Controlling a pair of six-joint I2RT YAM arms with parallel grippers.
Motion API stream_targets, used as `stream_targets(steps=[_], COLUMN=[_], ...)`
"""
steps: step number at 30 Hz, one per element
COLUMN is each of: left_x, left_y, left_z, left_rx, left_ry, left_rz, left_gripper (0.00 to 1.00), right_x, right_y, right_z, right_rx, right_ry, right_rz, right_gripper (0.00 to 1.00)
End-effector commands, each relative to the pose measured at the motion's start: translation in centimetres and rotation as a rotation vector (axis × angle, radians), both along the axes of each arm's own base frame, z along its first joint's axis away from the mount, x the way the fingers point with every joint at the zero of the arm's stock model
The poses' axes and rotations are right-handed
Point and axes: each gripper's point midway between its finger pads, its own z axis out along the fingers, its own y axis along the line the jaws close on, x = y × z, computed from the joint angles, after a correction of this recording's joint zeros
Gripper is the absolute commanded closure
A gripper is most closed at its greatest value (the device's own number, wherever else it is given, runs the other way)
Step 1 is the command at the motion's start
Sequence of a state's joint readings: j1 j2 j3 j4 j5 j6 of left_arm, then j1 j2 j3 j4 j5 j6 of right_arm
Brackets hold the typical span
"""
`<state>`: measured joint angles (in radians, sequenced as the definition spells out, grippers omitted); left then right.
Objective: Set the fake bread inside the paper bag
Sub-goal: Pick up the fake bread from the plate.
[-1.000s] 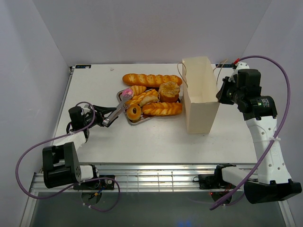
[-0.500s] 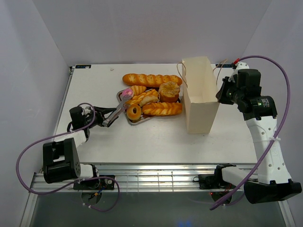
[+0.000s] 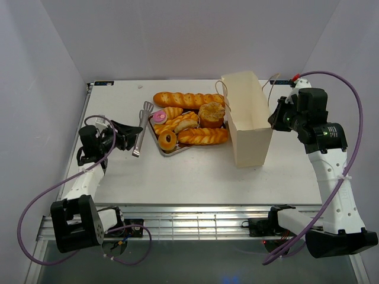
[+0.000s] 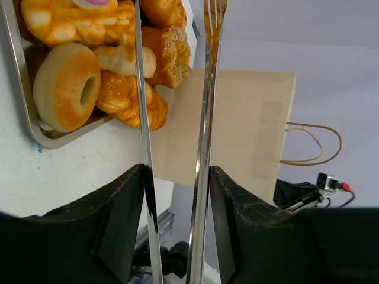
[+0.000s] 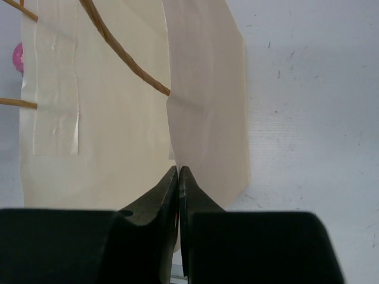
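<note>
Bread, bag partly behind tongs

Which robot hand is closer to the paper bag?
Right. The right gripper pinches a wall of the paper bag. The left gripper holds tongs beside the tray, away from the bag.

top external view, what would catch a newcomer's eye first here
The glossy orange fake bread heaped on a silver tray mid-table stands out most, with the tall cream paper bag standing just to its right. Next, the left gripper holds metal tongs beside the tray, and the right gripper pinches the bag's right wall.
</note>
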<state>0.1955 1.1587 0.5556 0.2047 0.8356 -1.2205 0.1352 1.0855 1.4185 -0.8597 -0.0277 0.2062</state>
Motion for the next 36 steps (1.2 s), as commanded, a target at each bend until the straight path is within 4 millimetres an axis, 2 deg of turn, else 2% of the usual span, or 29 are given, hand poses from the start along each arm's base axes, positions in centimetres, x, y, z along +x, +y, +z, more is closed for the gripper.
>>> stream_targets(steps=[1, 7, 15, 19, 20, 22, 26, 32, 36], left_x=[0.2, -1.8, -3.8, -4.4, -4.8, -5.1, -4.9, -4.7, -4.6], left_y=[1.2, 2.0, 1.2, 0.3, -1.0, -2.0, -2.6, -2.4, -2.2], left_z=[0.8, -0.1, -1.2, -1.9, -2.0, -2.5, -3.2, -4.0, -3.2], left_rx=[0.186, 0.362, 0.535, 0.572, 0.578, 0.602, 0.651, 0.715, 0.727], left_ry=[-0.069, -0.073, -0.05, -0.041, -0.049, -0.043, -0.033, -0.016, -0.039], left_rz=[0.011, 0.01, -0.011, -0.024, -0.065, -0.082, -0.08, -0.059, -0.028], left_gripper=[0.42, 0.39, 0.4, 0.4, 0.4, 0.4, 0.4, 0.4, 0.4], right_x=[0.3, 0.3, 0.3, 0.3, 0.3, 0.2, 0.2, 0.2, 0.2], right_y=[0.3, 0.4, 0.3, 0.2, 0.2, 0.2, 0.2, 0.2, 0.2], right_z=[1.2, 1.0, 1.1, 0.9, 0.8, 0.6, 0.5, 0.6, 0.6], right_rx=[0.019, 0.02, 0.021, 0.015, 0.013, 0.012, 0.01, 0.008, 0.007], right_ry=[-0.056, -0.053, -0.063, -0.062, -0.061, -0.058, -0.06, -0.062, -0.064], right_rz=[0.011, 0.013, 0.007, 0.008, 0.008, 0.011, 0.013, 0.014, 0.019], right_gripper=[0.92, 0.92, 0.92, 0.92, 0.92, 0.92, 0.92, 0.92, 0.92])
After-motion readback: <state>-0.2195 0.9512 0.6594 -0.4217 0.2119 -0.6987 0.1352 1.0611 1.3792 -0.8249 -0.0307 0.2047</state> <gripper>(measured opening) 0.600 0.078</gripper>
